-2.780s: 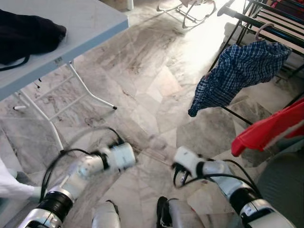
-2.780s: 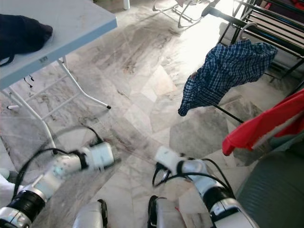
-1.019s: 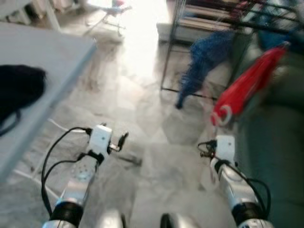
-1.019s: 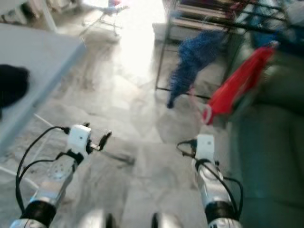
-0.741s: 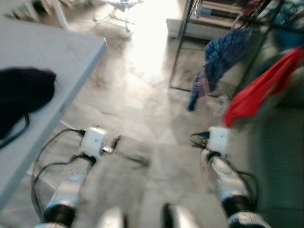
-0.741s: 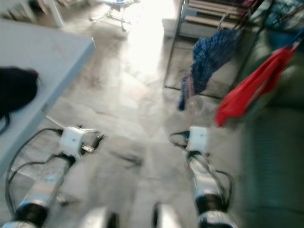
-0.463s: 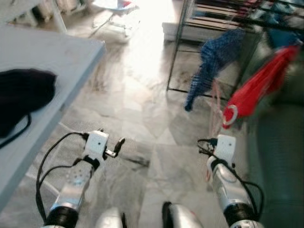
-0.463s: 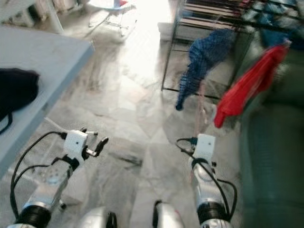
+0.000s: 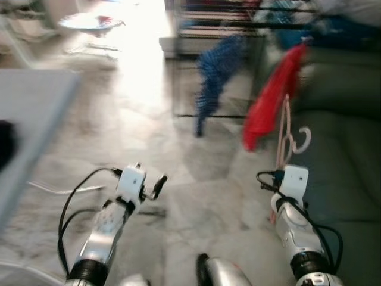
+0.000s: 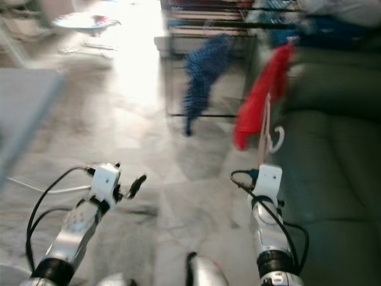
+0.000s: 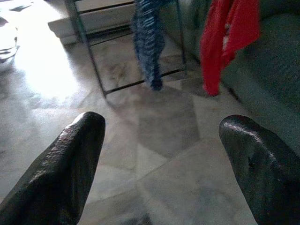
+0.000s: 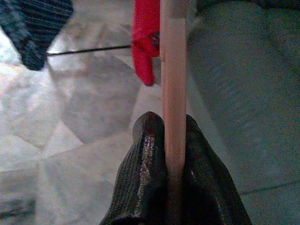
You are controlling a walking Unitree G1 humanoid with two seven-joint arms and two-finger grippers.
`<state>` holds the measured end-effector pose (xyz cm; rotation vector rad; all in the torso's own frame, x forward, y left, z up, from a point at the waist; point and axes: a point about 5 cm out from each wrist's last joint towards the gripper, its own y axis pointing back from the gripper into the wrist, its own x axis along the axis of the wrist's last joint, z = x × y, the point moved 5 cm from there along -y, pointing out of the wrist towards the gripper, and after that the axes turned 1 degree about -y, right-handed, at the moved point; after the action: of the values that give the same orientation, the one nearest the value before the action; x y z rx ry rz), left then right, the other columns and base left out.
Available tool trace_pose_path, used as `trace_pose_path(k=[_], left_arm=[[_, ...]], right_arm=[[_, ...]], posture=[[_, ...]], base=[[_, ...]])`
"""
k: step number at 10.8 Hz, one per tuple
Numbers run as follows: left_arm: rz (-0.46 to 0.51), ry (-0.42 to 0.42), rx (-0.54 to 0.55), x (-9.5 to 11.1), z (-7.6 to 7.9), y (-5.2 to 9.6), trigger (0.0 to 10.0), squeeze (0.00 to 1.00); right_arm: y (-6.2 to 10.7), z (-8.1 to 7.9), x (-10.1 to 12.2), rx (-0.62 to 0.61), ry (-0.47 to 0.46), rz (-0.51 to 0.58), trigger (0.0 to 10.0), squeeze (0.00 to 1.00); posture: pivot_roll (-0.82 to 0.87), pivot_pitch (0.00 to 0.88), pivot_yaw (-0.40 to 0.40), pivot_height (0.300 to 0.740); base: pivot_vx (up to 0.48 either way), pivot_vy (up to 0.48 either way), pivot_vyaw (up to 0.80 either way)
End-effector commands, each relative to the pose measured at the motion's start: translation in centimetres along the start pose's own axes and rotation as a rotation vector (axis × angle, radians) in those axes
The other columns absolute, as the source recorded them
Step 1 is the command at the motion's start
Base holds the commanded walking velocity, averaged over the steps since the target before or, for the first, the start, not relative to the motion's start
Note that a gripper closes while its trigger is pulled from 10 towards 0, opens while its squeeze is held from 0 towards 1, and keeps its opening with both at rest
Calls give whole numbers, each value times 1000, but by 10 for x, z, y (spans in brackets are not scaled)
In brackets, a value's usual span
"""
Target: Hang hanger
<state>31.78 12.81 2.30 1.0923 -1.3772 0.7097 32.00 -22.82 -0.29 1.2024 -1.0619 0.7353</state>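
A pale pink hanger stands upright in my right gripper, whose two black fingers are shut on its lower edge. In the eye views the hanger rises above my right wrist, its white hook curling to the right, just in front of a hanging red garment. The black drying rack stands beyond, with a blue checked shirt draped from it. Low on the left, over the marble floor, my left gripper is held open and has nothing between its fingers.
A dark green sofa runs along the right, close to my right arm. A grey table edges in at the left. A white chair base stands at the back in bright light. Marble floor lies between.
The whole picture has swung so the table slides off left and the rack and sofa come nearer the middle. The pink hanger now stands higher above my right wrist.
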Motion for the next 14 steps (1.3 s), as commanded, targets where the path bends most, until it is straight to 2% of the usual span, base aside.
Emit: trace_pose_path(k=[1, 5, 7, 9, 10, 11, 14], left_arm=[[-29, -3, 6, -8, -3, 5, 10000, 0], [-33, -3, -10, -8, 2, 2, 10000, 0], [-21, -21, -45, -7, 10, 2, 10000, 0], [-24, -60, -94, -8, 20, 4, 10000, 0], [-18, -37, -99, -8, 22, 5, 10000, 0], [-10, -34, -105, -7, 23, 6, 10000, 0], [18, -26, -78, -1, 18, 7, 10000, 0]], right_arm=[[-3, -11, 7, 34, 6, 18, 10000, 0], [-5, -17, 10, 56, 22, 27, 10000, 0], [-6, -16, 13, 50, 27, 42, 10000, 0], [-6, -13, 38, 15, 54, 168, 10000, 0], [-5, -20, 50, 44, 76, 221, 10000, 0], [-5, -27, 45, 72, 60, 193, 10000, 0], [-4, -35, 25, 116, 43, 111, 10000, 0]], posture=[[-29, 92, -33, 740], [-25, 101, -44, 740], [-25, 101, -44, 740], [-18, 103, -48, 740], [-17, 104, -49, 740], [-14, 105, -50, 740], [-5, 112, -52, 740]], base=[[435, 0, 0], [353, 262, 0], [356, 317, 0], [465, 0, 0], [0, 0, 0], [0, 0, 0], [0, 0, 0]])
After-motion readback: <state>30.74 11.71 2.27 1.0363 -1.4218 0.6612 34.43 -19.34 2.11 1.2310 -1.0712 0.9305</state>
